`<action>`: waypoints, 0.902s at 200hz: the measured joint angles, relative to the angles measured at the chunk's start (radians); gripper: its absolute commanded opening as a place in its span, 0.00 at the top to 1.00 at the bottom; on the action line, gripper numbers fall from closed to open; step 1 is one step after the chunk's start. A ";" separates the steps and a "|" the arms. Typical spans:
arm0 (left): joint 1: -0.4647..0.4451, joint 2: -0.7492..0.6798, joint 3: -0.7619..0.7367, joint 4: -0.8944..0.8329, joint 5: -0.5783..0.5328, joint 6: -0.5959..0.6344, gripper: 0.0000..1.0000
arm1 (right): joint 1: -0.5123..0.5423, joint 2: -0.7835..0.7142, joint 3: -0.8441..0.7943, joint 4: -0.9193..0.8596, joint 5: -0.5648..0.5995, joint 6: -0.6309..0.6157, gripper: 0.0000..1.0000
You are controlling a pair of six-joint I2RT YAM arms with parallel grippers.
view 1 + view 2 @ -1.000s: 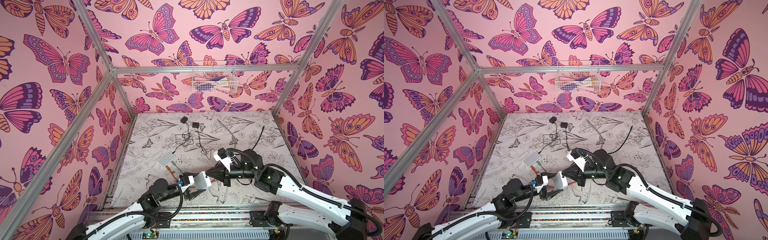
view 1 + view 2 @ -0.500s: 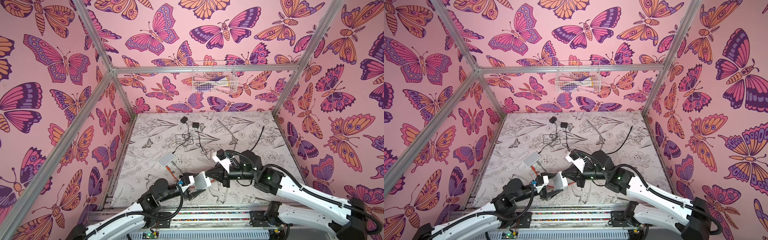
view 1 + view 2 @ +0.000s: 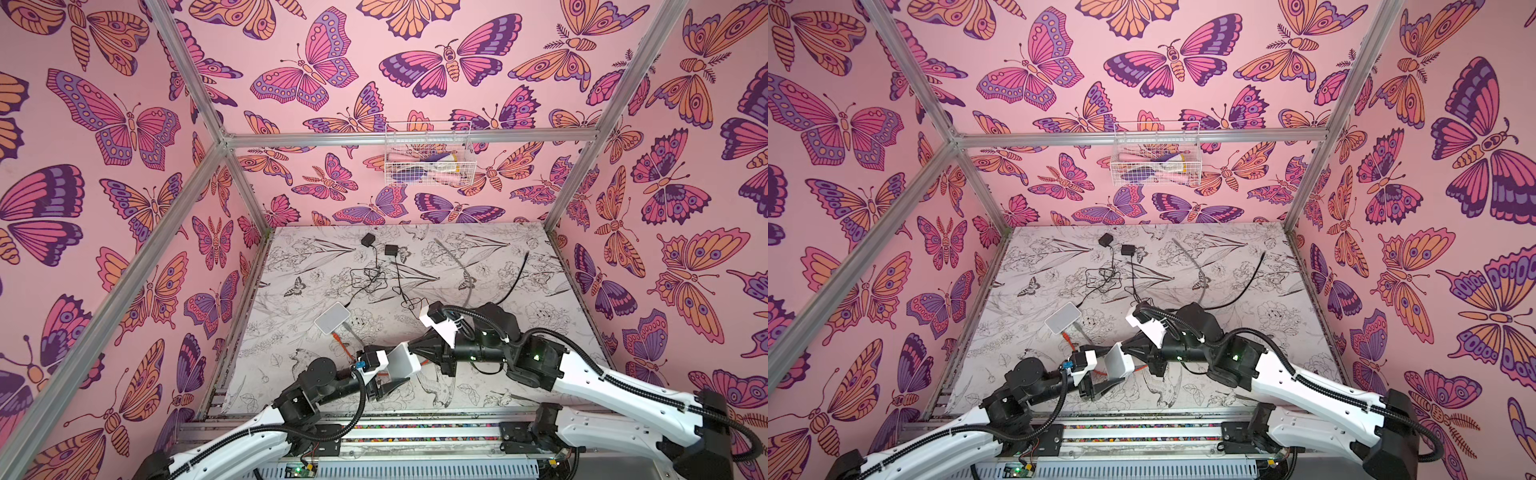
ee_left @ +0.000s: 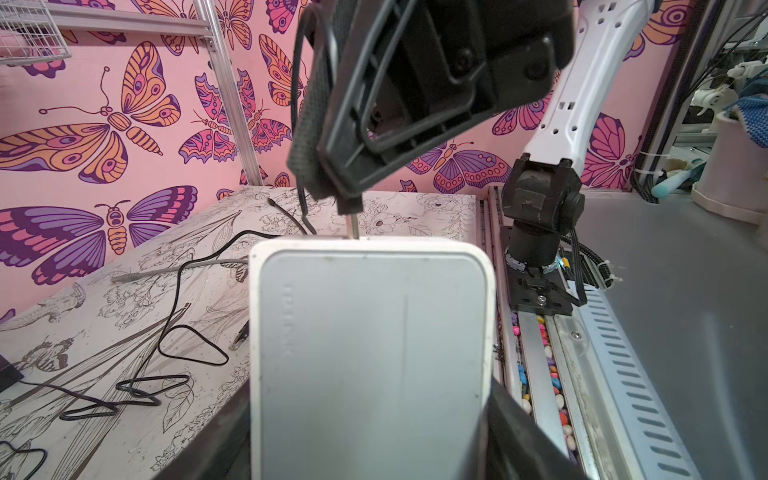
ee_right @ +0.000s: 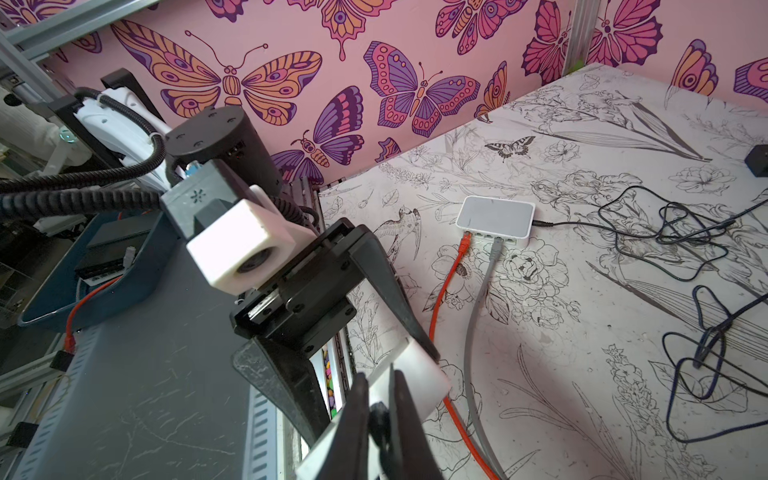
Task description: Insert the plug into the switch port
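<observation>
Two grippers meet over the bench (image 3: 291, 332). The left gripper (image 4: 370, 399), jaws spread wide, clamps the sides of the white network switch (image 4: 370, 353), lifted off the bench, long axis along the jaws. The right gripper (image 4: 332, 191), jaws almost together, pinches the barrel plug (image 4: 348, 204); its metal pin (image 4: 353, 224) points at the switch's far edge and touches it. Only the left wrist view shows this pin; the right wrist view shows instead a second switch (image 5: 494, 216) lying flat, orange cable (image 5: 446, 286) and grey cable (image 5: 478, 299) plugged in.
</observation>
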 measured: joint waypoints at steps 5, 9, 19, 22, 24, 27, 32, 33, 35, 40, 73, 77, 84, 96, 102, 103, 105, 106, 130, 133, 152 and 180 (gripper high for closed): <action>0.000 0.000 0.000 0.001 0.000 0.000 1.00 | 0.001 -0.002 0.000 -0.003 0.003 0.000 1.00; 0.000 -0.002 0.000 0.001 0.000 0.000 1.00 | 0.001 -0.006 0.000 -0.005 0.004 0.000 1.00; 0.000 -0.008 -0.002 0.005 0.001 0.001 1.00 | 0.002 -0.016 0.000 -0.012 0.008 0.000 1.00; 0.000 -0.012 -0.003 0.007 0.001 0.002 1.00 | 0.002 -0.021 0.000 -0.013 0.008 0.000 1.00; 0.000 -0.014 -0.005 0.010 0.001 0.002 1.00 | 0.002 -0.025 0.000 -0.012 0.009 0.000 1.00; 0.000 -0.017 -0.006 0.011 0.001 0.002 1.00 | 0.002 -0.032 0.000 -0.013 0.008 0.000 1.00; 0.000 -0.024 -0.010 0.017 0.001 0.003 1.00 | 0.002 -0.044 0.000 -0.011 0.009 0.000 1.00; 0.000 -0.026 -0.011 0.020 0.001 0.003 1.00 | 0.002 -0.047 -0.001 -0.011 0.009 0.000 1.00; 0.000 -0.029 -0.013 0.023 0.001 0.004 1.00 | 0.002 -0.053 -0.001 -0.010 0.010 0.000 1.00; 0.000 -0.035 -0.017 0.028 0.001 0.005 1.00 | 0.002 -0.069 -0.001 -0.010 0.009 0.000 1.00; 0.000 -0.074 -0.027 0.035 0.000 0.031 1.00 | 0.002 -0.173 -0.002 0.009 0.010 0.000 1.00; 0.000 -0.077 -0.027 0.036 -0.001 0.035 1.00 | 0.002 -0.178 -0.002 0.010 0.010 0.000 1.00; 0.000 -0.082 -0.027 0.038 -0.003 0.047 1.00 | 0.002 -0.183 -0.002 0.013 0.009 0.000 1.00; 0.000 -0.089 -0.027 0.042 -0.009 0.062 1.00 | 0.002 -0.183 -0.002 0.013 0.005 0.001 1.00; -0.001 -0.092 -0.027 0.046 -0.013 0.072 1.00 | 0.002 -0.180 -0.002 0.013 0.004 0.001 1.00; -0.001 -0.093 -0.027 0.046 -0.014 0.074 1.00 | 0.002 -0.180 -0.002 0.013 0.003 0.001 1.00; -0.001 -0.093 -0.027 0.048 -0.014 0.077 1.00 | 0.002 -0.179 -0.002 0.013 0.002 0.001 1.00; -0.001 -0.094 -0.027 0.048 -0.015 0.079 1.00 | 0.002 -0.178 -0.002 0.013 0.001 0.001 1.00; -0.001 -0.110 -0.027 0.056 -0.039 0.121 1.00 | 0.003 -0.163 -0.002 0.014 -0.011 0.001 1.00; -0.001 -0.113 -0.027 0.056 -0.042 0.127 1.00 | 0.003 -0.161 -0.001 0.014 -0.013 0.001 1.00; -0.004 -0.126 -0.027 0.061 -0.056 0.161 1.00 | 0.005 -0.136 0.009 0.011 -0.031 0.000 1.00; -0.008 -0.131 -0.027 0.071 -0.063 0.199 1.00 | 0.005 -0.100 0.041 0.011 -0.047 -0.001 1.00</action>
